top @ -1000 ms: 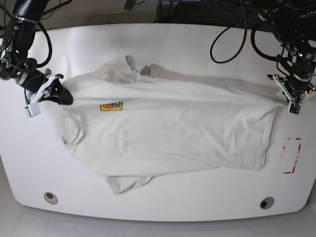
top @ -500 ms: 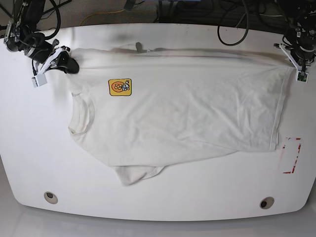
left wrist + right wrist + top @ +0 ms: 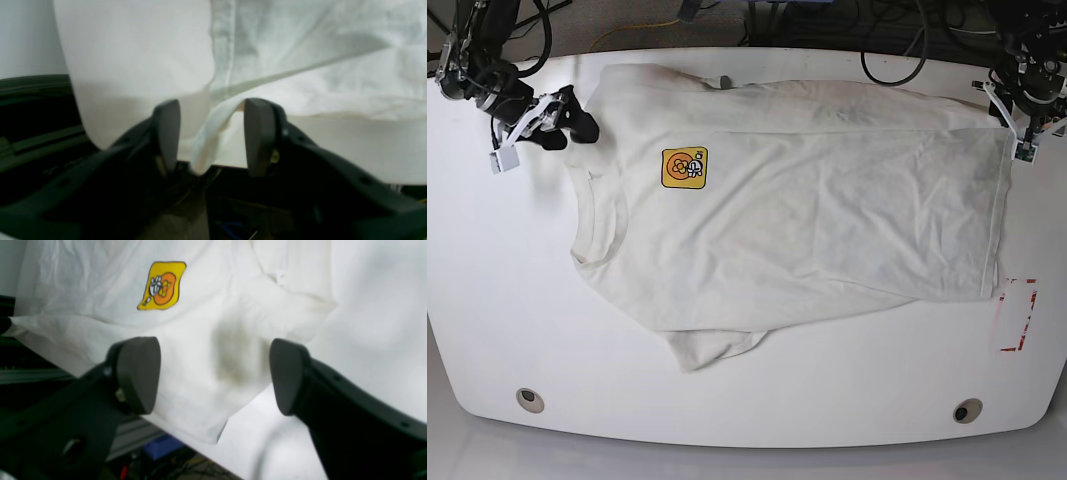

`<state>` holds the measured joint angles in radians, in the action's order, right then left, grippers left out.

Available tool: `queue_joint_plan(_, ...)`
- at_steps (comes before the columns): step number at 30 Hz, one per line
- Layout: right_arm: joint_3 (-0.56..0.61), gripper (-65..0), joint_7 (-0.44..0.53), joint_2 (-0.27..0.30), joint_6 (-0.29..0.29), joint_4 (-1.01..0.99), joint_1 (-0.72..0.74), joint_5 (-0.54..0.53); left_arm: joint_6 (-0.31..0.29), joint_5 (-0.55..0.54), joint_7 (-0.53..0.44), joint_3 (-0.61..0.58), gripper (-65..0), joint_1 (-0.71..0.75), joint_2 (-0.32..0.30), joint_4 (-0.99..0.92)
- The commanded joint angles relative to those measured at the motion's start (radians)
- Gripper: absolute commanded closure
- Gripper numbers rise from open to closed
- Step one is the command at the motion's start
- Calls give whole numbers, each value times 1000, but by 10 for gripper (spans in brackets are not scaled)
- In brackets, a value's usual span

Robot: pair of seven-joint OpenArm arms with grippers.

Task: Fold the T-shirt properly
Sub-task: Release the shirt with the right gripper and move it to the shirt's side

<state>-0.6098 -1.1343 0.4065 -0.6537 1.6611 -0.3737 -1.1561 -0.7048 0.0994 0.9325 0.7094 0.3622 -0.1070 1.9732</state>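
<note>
The T-shirt point(image 3: 797, 230) lies spread across the white table point(image 3: 487, 300), yellow graphic point(image 3: 684, 167) facing up. Right gripper point(image 3: 215, 376) fingers parted wide, holding nothing. Left gripper point(image 3: 208, 136) fingers parted; a fold of hem drapes between them, ungripped.

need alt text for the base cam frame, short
A white T-shirt lies spread flat across a white table, collar toward the view's left, with a small yellow-orange graphic near the collar. The right hand sits at the shirt's upper-left corner and the left hand at its upper-right corner.
</note>
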Motion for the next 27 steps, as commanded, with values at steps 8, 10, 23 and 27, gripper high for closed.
queue_joint_plan(8, -14, -488, 24, 33, 2, -135, 206, -20, 7, -344, -7, 31, -293, -15, -78, 19)
queue_joint_plan(10, -12, -488, 24, 53, 2, -192, 252, -2, 7, -387, -7, 74, -293, -19, -79, 18)
queue_joint_plan(23, 101, -488, 61, 58, -11, -470, 663, 385, 7, -247, -7, 103, -294, -205, -79, 13)
queue_joint_plan(27, 186, -488, 156, 58, -44, -599, 772, 485, 7, -224, -7, 102, -294, -254, -78, -12)
